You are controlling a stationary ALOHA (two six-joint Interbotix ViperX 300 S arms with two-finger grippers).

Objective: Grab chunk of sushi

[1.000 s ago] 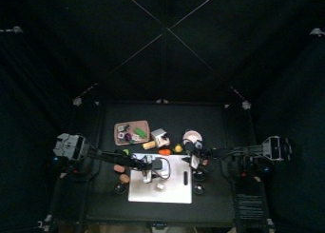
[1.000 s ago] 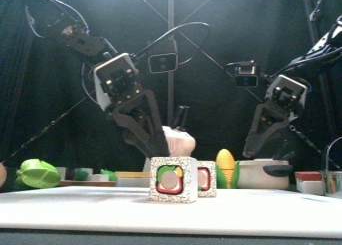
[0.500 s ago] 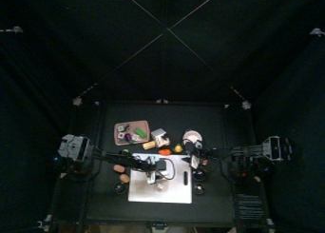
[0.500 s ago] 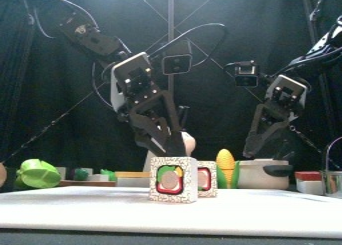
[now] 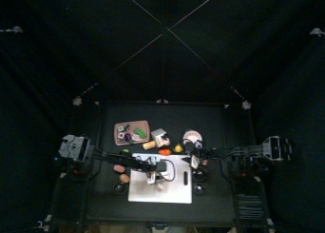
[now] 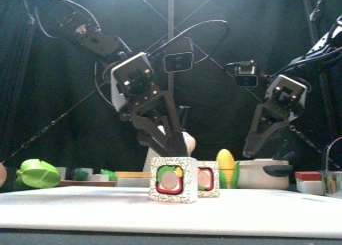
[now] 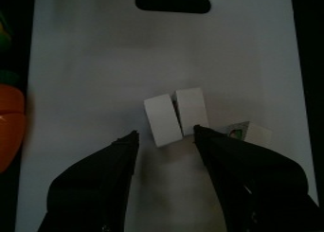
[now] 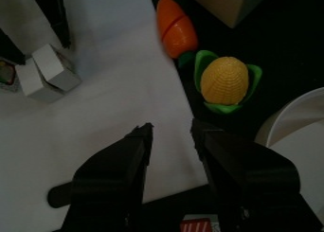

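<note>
Two sushi chunks (image 6: 171, 179) stand side by side on a white cutting board (image 7: 89, 56); they also show in the left wrist view (image 7: 175, 116). A third piece (image 7: 249, 132) lies just beside them. My left gripper (image 7: 165, 136) is open, hanging right above the pair with a jaw on either side, and it shows low over them in the front view (image 6: 166, 147). My right gripper (image 8: 171, 133) is open and empty over the board's right part, hanging apart in the front view (image 6: 258, 149).
A toy corn cob (image 8: 225, 80) and an orange piece (image 8: 177, 23) lie beyond the board's back edge, next to a white dish (image 8: 301, 132). A green toy (image 6: 38, 172) sits far left. A tray (image 5: 131, 131) lies at the table's back.
My left gripper has moved right and down, until its jaws are just above the two sushi chunks. The right arm has not moved.
</note>
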